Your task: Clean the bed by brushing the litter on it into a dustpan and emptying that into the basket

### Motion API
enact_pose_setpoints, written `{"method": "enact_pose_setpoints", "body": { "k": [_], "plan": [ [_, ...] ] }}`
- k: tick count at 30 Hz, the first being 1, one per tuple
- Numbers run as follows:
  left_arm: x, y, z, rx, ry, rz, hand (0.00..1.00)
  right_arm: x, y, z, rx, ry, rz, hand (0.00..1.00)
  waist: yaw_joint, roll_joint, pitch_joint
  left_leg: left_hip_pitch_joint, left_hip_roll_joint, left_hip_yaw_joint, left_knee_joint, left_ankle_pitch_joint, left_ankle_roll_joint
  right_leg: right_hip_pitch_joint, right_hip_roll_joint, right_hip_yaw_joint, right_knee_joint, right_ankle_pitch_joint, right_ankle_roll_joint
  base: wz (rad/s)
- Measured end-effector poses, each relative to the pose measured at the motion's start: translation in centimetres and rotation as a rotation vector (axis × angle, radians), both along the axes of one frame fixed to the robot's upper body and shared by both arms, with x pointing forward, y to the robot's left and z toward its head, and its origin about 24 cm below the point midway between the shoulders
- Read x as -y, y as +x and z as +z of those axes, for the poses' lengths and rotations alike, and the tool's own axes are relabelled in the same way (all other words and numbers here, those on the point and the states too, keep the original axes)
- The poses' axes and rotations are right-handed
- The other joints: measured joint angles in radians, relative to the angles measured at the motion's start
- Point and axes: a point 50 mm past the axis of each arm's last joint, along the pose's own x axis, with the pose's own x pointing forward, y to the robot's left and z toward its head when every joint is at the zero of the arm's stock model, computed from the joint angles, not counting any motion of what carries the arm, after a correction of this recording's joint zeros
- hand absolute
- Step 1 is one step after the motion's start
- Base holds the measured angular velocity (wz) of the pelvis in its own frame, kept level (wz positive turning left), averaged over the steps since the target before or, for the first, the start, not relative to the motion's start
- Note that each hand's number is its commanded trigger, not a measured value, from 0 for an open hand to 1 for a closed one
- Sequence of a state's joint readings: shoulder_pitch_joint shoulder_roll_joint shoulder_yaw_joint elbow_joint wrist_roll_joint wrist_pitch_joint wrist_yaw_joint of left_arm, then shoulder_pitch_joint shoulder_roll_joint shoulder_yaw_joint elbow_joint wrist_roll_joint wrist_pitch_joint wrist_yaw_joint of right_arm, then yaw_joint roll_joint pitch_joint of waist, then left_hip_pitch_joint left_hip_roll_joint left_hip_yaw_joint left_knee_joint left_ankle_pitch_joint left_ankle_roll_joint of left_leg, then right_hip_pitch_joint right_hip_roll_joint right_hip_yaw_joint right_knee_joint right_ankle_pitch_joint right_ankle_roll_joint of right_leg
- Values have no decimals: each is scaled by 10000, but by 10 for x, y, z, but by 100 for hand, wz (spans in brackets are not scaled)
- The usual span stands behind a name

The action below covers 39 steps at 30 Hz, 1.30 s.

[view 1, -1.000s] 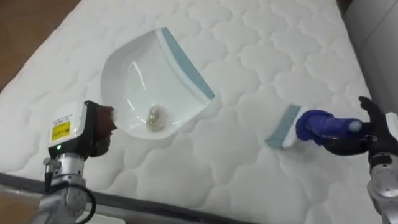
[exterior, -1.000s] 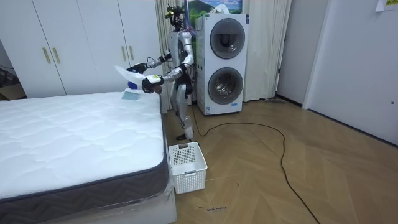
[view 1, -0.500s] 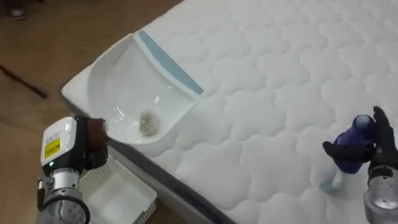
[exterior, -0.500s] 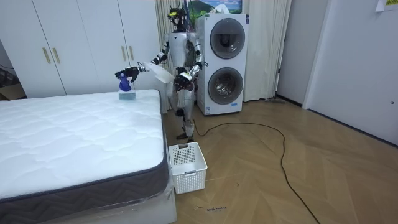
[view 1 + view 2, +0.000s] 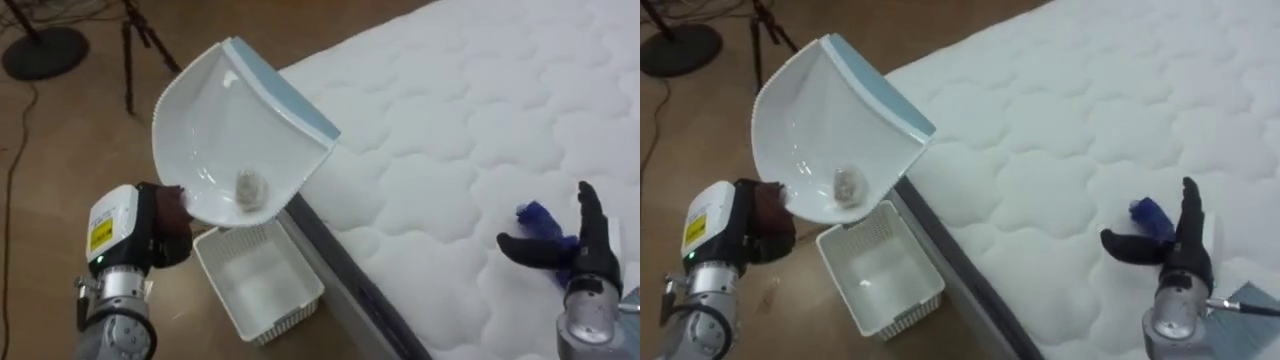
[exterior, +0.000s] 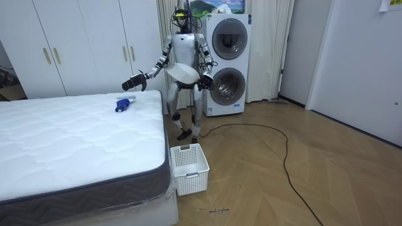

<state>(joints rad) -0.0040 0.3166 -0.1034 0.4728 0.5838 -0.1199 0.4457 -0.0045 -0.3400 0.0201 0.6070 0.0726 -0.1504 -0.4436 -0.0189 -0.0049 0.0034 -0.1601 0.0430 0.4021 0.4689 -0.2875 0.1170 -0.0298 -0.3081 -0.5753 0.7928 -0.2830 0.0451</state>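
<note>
Debris [image 5: 248,187], a small greyish wad we cannot identify, lies in the bowl of the white dustpan [image 5: 230,130], which our left hand [image 5: 165,212] holds up just off the edge of the bed [image 5: 480,110]. Its fingers are closed in a fist at the pan's rear, and the handle they grip is buried inside them. Below those fingers in the eye views sits a white basket [image 5: 290,318] on the wooden floor [image 5: 60,150], just beside the bed. The room view places it nearer the camera than our feet, so we cannot say the pan hangs straight over it.

Our right hand [image 5: 580,255] hovers over the bed with fingers straight and thumb spread wide, holding nothing; its forearm is cut off at the lower edge. Just beyond the fingers lies a blue brush [image 5: 538,215], partly covered by the thumb, so its shape is hard to read. The room view gives the brush whole, lying near the bed's corner, with the hand raised clear above it and the stacked washing machines [image 6: 226,59] behind us.
</note>
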Motion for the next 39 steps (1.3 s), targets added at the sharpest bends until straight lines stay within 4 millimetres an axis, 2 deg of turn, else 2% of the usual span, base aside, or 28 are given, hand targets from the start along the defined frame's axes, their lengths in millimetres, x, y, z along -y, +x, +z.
{"method": "enact_pose_setpoints", "body": {
  "k": [1, 2, 3, 5, 6, 7, 8, 9, 10, 11, 12, 14, 16, 18, 24, 26, 29, 33, 38, 39],
  "plan": [
    [0, -1, -1, -46, -35, 35, 100, 0, 0, 0, 6, -19, 19, 0, -3, -3, 6, 79, -151, -308, 17, -44, 77, -539, -137, 681, 791, 106, -44, 53],
    [1, -1, -1, -58, -56, 53, 100, 0, 0, 0, 0, -24, 38, 0, 27, 18, 9, 106, -184, -435, 10, -52, 92, -795, -75, 1081, 975, 47, -8, 63],
    [2, -1, -2, -48, -113, 54, 100, -1, 0, 0, -9, -8, 60, 0, -13, 113, 25, 118, -191, -770, 15, -64, 116, -1267, 194, 1657, 1080, -122, -2, 83],
    [3, -1, -2, -52, -231, 79, 100, -5, 1, 2, 152, 63, 183, 0, -126, 228, 47, 152, -229, -1498, 9, -38, 109, -1985, 586, 2346, 319, -114, 19, 104],
    [3, 0, -2, -58, -261, 66, 100, -6, 2, 3, 188, 26, 253, 0, -188, 227, 52, 170, -237, -1664, 7, -27, 90, -2100, 702, 2561, -61, -81, 59, 97],
    [5, -1, -3, -95, -305, 0, 100, -11, 3, 2, 160, -151, 466, 0, -291, 187, 60, 225, -297, -2099, -34, 11, 27, -2141, 985, 2966, -1049, 42, 164, 108],
    [6, -1, -4, -185, -302, -83, 100, -15, 1, -1, 50, -180, 565, 0, -404, 79, 59, 303, -400, -2563, -154, 82, -66, -2046, 1342, 3368, -1935, 374, 208, 111],
    [6, -2, -5, -219, -310, -99, 100, -16, 0, -2, 7, -178, 593, 0, -458, -17, 12, 331, -461, -2734, -226, 119, -112, -1986, 1514, 3513, -2461, 596, 144, 106],
    [5, -2, -4, -225, -308, -88, 100, -17, 0, -3, 11, -159, 620, 0, -460, -181, -33, 279, -609, -3074, -232, 136, -192, -1868, 1805, 3963, -3475, 1371, 76, 100],
    [8, -3, -7, -329, -404, -70, 100, -14, -1, -2, -22, -246, 581, 0, -558, -134, 0, 240, -668, -3520, -231, 133, -307, -1617, 2037, 4304, -3843, 1633, -124, 99],
    [8, -4, -7, -373, -419, -113, 100, -13, -2, -2, -41, -257, 541, 0, -581, -92, -7, 231, -656, -3682, -286, 150, -357, -1468, 2098, 4419, -4039, 1602, -103, 85],
    [7, -5, -7, -387, -405, -103, 100, -15, -2, -4, -110, -199, 681, 0, -431, -35, 11, 216, -537, -3812, -540, 225, -574, -1308, 2377, 4341, -4371, 1509, -221, 45],
    [7, -6, -9, -473, -421, -146, 100, -19, -3, -6, -237, -162, 906, 0, -274, -6, 13, 255, -422, -3806, -618, 226, -682, -1146, 2470, 4164, -4539, 1436, -304, 24],
    [8, -7, -10, -602, -430, -200, 100, -23, -2, -7, -337, -80, 1230, 0, -272, -2, 14, 257, -361, -3819, -628, 192, -742, -1046, 2525, 4020, -4577, 1308, -347, 28],
    [6, -14, -16, -1103, -478, -249, 100, -27, 2, -1, -323, -700, 2066, 0, -34, -36, 33, 348, -267, -3880, -704, 199, -767, -970, 2543, 4073, -4470, 1068, -326, 19],
    [5, -14, -16, -1179, -314, -336, 100, -27, 2, -1, -367, -752, 2152, 0, 81, -145, 87, 340, -243, -3809, -664, 198, -769, -994, 2539, 4105, -4321, 975, -324, 21],
    [4, -17, -22, -1545, 42, -478, 100, -27, 0, -4, -636, -1137, 2406, 0, 267, -195, 125, 217, -215, -3829, -345, 134, -867, -904, 2580, 4136, -4314, 855, -331, 12],
    [0, -25, -32, -2139, 237, -339, 100, -20, -14, -15, -1319, -1304, 2334, 0, 234, -119, 145, -215, -178, -3867, -48, 7, -917, -1032, 2608, 4066, -4254, 661, -384, 31],
    [-7, -30, -40, -2647, 331, -48, 100, -14, -24, -25, -2014, -1260, 2191, 0, 164, 2, 167, -1142, -205, -4145, 307, -28, -992, -1803, 2583, 3954, -3700, 532, -425, 26],
    [-9, -30, -42, -2756, 217, 57, 100, -14, -24, -27, -2113, -1286, 2201, 0, 100, 69, 203, -1283, -228, -4206, 389, -12, -998, -1873, 2549, 3834, -3633, 525, -437, 23]
  ]
}}
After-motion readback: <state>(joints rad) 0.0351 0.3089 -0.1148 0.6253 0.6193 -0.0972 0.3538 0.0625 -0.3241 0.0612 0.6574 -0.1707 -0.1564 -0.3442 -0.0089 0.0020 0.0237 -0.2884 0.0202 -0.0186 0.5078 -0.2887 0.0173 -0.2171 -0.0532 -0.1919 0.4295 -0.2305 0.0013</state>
